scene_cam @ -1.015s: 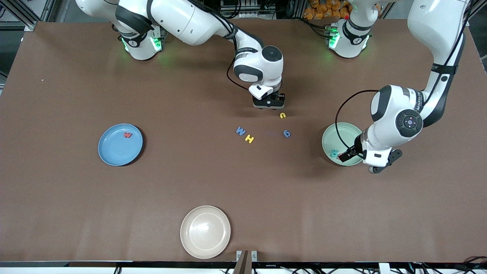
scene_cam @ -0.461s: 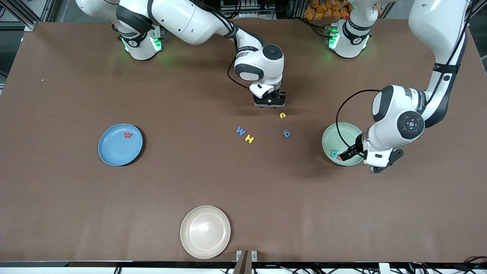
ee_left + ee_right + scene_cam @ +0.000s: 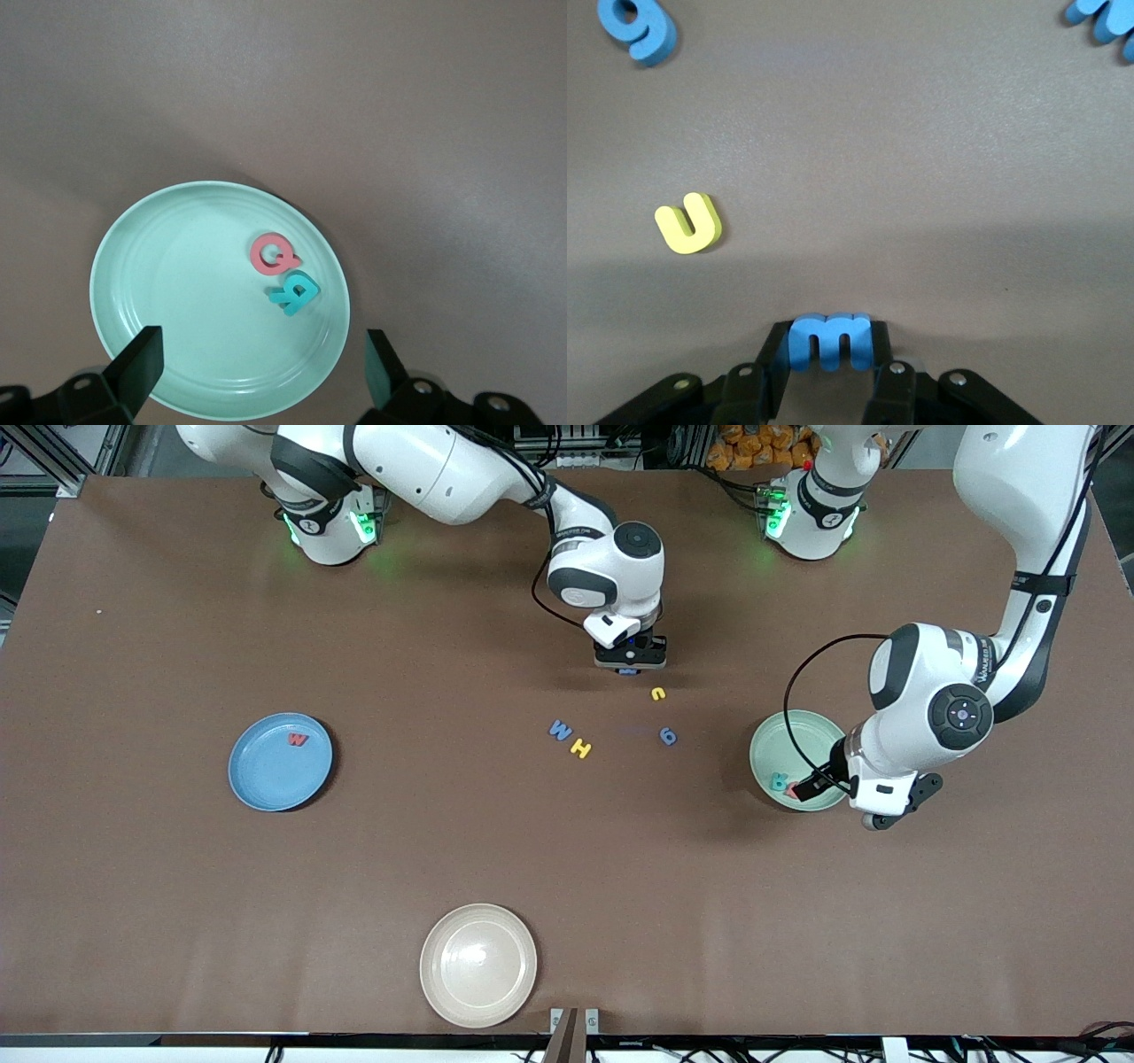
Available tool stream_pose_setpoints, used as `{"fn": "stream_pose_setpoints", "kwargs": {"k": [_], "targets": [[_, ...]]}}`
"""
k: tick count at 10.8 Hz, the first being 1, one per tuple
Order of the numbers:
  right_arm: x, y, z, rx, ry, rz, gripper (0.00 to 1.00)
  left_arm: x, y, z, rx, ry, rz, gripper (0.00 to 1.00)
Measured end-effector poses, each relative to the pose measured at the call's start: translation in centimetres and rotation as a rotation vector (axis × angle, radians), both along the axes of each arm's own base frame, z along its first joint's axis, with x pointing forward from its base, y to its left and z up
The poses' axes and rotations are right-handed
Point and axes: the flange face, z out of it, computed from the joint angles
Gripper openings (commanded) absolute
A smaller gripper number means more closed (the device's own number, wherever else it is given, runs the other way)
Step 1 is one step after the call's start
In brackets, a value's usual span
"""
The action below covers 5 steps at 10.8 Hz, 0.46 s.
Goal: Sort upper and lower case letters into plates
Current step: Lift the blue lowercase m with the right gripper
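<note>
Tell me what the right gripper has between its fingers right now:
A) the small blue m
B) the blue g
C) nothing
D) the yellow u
A: in the right wrist view the right gripper has its fingers shut on the small blue m, while the yellow u and the blue g lie loose on the table.

In the right wrist view the blue M [image 3: 1105,18] is cut by the frame's edge at one o'clock. In the front view the left arm hides part of the mint green plate [image 3: 780,744].
</note>
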Motion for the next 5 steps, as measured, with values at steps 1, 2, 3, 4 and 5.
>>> {"fn": "stream_pose_setpoints", "kwargs": {"k": [1, 2, 3, 4, 5], "targets": [[0.00, 0.00, 0.00, 0.000, 0.000, 0.000, 0.07, 0.00, 0.02, -0.02, 0.000, 0.000, 0.000, 1.00], [0.01, 0.00, 0.00, 0.000, 0.000, -0.001, 0.04, 0.00, 0.03, -0.02, 0.000, 0.001, 0.000, 1.00], [0.04, -0.02, 0.02, -0.003, 0.001, -0.002, 0.03, 0.00, 0.03, -0.03, 0.000, 0.001, 0.000, 1.00], [0.29, -0.23, 0.11, -0.019, 0.003, -0.008, 0.03, 0.01, 0.04, -0.02, 0.000, 0.001, 0.001, 1.00], [0.98, -0.59, 0.70, -0.033, 0.006, -0.024, 0.03, 0.04, 0.06, 0.02, 0.000, 0.000, 0.001, 1.00]]}}
